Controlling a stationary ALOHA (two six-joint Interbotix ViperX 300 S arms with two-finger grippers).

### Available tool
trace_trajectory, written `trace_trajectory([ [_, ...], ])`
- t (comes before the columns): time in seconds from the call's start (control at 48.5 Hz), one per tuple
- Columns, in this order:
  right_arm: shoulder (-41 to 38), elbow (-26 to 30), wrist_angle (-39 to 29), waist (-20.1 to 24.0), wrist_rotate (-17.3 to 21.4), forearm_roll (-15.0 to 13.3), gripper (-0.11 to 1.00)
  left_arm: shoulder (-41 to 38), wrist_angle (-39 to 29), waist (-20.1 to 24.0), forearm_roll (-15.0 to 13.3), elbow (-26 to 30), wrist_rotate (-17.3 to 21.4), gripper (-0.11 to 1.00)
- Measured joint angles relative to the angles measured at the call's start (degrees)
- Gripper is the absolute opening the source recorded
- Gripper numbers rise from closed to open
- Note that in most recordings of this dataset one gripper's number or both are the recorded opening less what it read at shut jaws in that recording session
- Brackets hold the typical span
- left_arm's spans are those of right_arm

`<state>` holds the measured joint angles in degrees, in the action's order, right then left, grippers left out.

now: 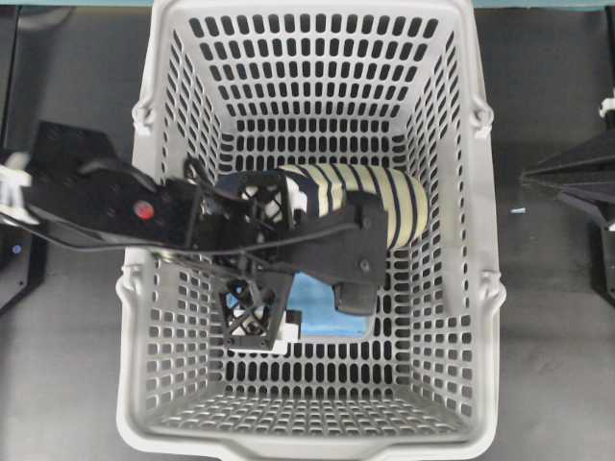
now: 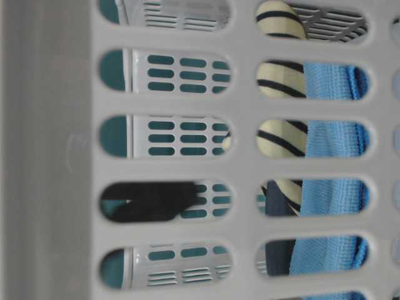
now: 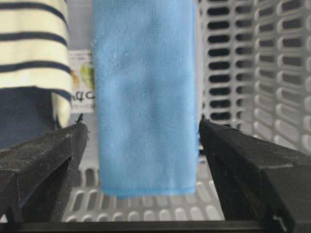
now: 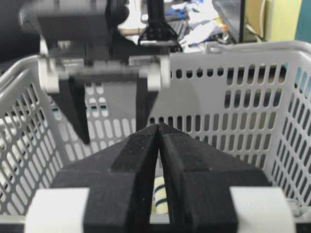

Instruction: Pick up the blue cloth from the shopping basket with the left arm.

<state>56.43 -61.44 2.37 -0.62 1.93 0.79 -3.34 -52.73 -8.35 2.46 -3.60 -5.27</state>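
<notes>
Overhead, table-level and two wrist views of a grey shopping basket [image 1: 317, 38] with slotted walls and floor.

Blue cloth [image 3: 146, 97]: flat on the basket floor, lengthwise away from the left wrist camera, just beside a cream-and-navy striped slipper [image 3: 31, 48], with a printed packet [image 3: 83, 80] showing in the gap between the two. In the overhead view mostly hidden beneath the left arm; only a patch visible [image 1: 322, 307] below the slipper [image 1: 384, 202]. Through the wall slots at table level, seen next to the slipper [image 2: 278, 134] as a textured blue band [image 2: 334, 137].

Left gripper [image 3: 141, 133]: inside the basket, jaws spread wide, one finger on either side of the cloth's near end, nothing pinched; contact with the fabric or the floor not discernible. Also seen from across the basket [image 4: 109, 121], fingers pointing downward and apart.

Right gripper [image 4: 159, 145]: outside the basket at its rim, fingers pressed together, holding nothing.

Handling, as judged: soft knitted fabric, light, limp, not fragile and unlikely to slip once pinched; likely to fold and hang from whichever point is taken. Near short edge or the middle of the strip judged the best hold, fingers low enough to gather fabric rather than skim it. Care needed to avoid catching fingertips in the floor slots or taking the slipper along.
</notes>
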Motion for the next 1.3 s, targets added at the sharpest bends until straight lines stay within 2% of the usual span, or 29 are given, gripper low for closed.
trace_trajectory([
  [0.371, 0.1, -0.1, 0.7, 0.0, -0.1, 0.0, 0.01, -5.4, 14.3, -0.2, -0.1, -9.4, -1.8, 0.9],
  [0.742, 0.2, -0.4, 1.4, 0.0, 0.1, 0.0, 0.01, -5.4, 16.9, -0.1, -0.1, -11.3, -1.2, 0.86],
  [0.803, 0.2, -0.4, 1.5, 0.0, 0.1, 0.0, 0.01, -5.4, 16.9, -0.2, -0.1, -11.3, -0.8, 0.81],
  [0.865, 0.2, -0.4, 1.4, 0.0, 0.1, 0.0, 0.01, -5.4, 16.9, -0.2, -0.1, -11.3, -0.5, 0.7],
  [1.071, 0.3, -0.4, 2.0, 0.0, 0.1, 0.0, 0.01, -5.4, 16.8, -0.3, -0.1, -11.4, -0.4, 0.17],
  [1.112, 0.3, -0.4, 2.3, 0.0, 0.1, 0.0, 0.01, -5.2, 16.7, -0.3, -0.1, -11.4, -0.4, 0.13],
  [1.298, 0.3, -0.7, 2.5, 0.0, 0.1, 0.0, 0.01, -3.2, 14.1, -0.3, 0.0, -9.5, -0.5, 0.13],
])
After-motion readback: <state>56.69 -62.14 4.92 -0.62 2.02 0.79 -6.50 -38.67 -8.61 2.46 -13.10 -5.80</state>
